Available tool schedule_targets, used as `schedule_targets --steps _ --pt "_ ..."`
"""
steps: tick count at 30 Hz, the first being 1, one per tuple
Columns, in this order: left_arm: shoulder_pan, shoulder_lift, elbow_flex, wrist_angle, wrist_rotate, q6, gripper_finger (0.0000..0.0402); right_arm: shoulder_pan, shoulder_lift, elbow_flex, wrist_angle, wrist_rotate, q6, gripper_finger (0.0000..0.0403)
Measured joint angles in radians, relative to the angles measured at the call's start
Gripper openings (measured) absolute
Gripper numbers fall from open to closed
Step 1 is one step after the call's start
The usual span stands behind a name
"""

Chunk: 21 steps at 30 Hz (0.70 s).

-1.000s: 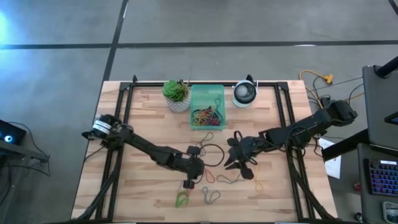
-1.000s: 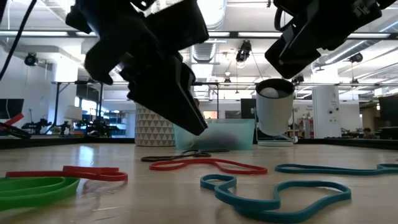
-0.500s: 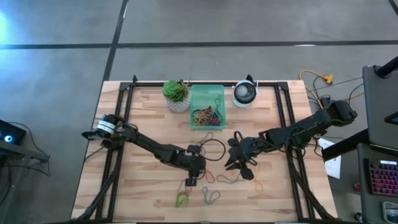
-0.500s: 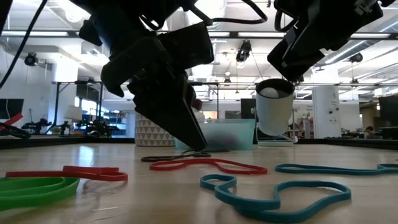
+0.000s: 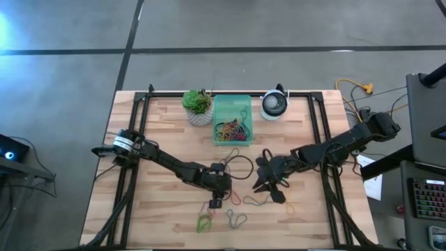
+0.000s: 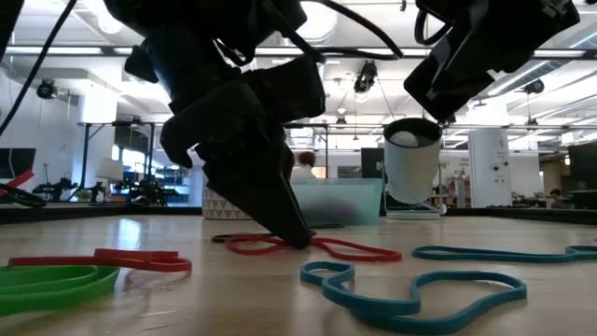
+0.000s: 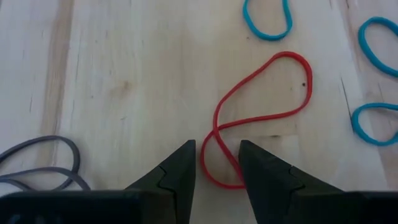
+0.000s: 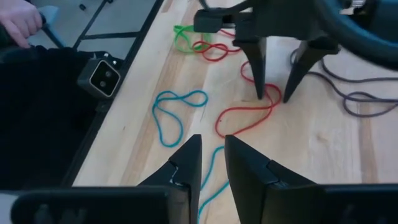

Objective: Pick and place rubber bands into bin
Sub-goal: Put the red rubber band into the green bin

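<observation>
Left gripper (image 7: 216, 163) spread, straddling near end of thin red rubber band loop (image 7: 261, 115) stretching lengthwise ahead; right gripper (image 8: 212, 160) narrowly parted, farther off.

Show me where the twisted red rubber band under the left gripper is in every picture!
High view: the thin twisted red rubber band is at the table's middle front, mostly hidden.
Low view: centre, flat on the wood.
Left wrist view: lower centre, one end between the fingers.
Right wrist view: upper centre.
Shared landmark: the left gripper, open and straddling the band's end.
</observation>
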<state>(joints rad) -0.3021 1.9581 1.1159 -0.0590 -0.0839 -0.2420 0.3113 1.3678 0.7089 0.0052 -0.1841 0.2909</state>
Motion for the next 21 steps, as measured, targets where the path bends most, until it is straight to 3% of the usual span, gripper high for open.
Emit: schedule_targets --steps 6,18,21 --pt "0.006 0.004 0.000 -0.004 0.009 -0.030 0.0102 0.014 0.000 0.000 0.001 0.000 0.008 0.0065" --pt "0.006 -0.001 -0.004 -0.086 0.049 -0.093 0.0009 0.021 0.000 0.000 0.001 0.001 0.050 0.0063" --pt "0.003 0.000 -0.006 -0.095 0.048 -0.093 0.0003 0.035 0.000 0.000 0.001 0.001 0.051 0.0064"
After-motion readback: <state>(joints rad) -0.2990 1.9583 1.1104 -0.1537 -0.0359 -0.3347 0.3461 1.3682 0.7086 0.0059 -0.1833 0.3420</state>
